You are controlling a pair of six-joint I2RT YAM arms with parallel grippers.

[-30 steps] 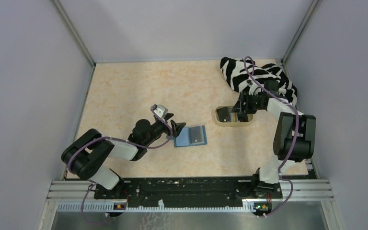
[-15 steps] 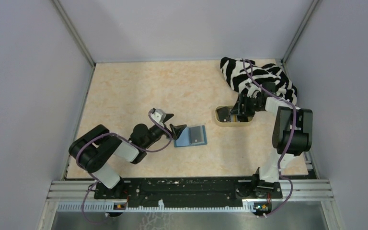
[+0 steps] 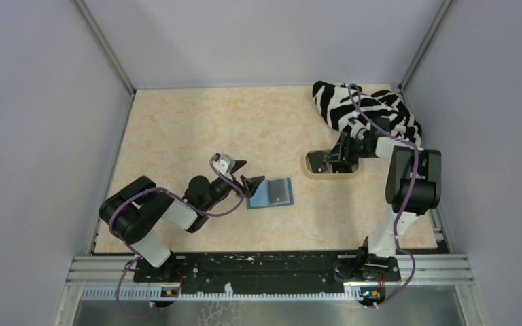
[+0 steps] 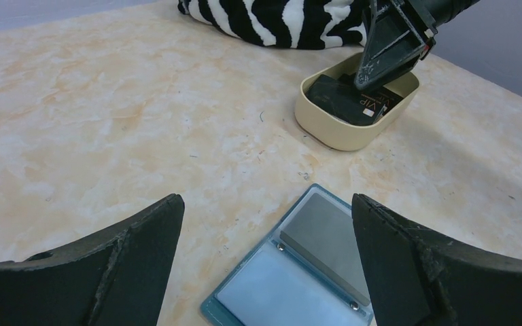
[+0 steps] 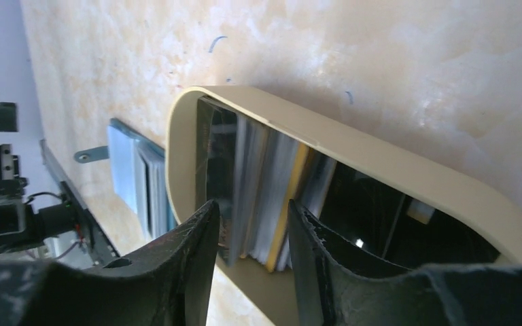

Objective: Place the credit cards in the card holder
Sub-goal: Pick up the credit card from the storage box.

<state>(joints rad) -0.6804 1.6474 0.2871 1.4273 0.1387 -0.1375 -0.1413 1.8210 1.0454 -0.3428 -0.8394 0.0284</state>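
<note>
The teal card holder (image 3: 270,193) lies open and flat on the table, showing clear pockets and a grey leaf (image 4: 326,238). My left gripper (image 3: 246,174) is open and empty, hovering just left of it; in the left wrist view (image 4: 266,204) its jaws frame the holder (image 4: 292,285). The credit cards (image 5: 265,183), mostly black with one orange-gold edge, sit stacked in the tan oval tray (image 3: 312,167). My right gripper (image 3: 333,161) points down into the tray. Its jaws (image 5: 253,207) are narrowly open astride the card stack. The cards rest in the tray.
A zebra-striped cloth (image 3: 367,109) lies bunched at the back right, just behind the tray (image 4: 326,129). The right gripper (image 4: 370,80) shows over the black cards (image 4: 346,102) from the left wrist. Grey walls close in the table on three sides.
My left arm shifted slightly beside the holder, then held still. My right gripper sank a little further into the tray over the cards.
</note>
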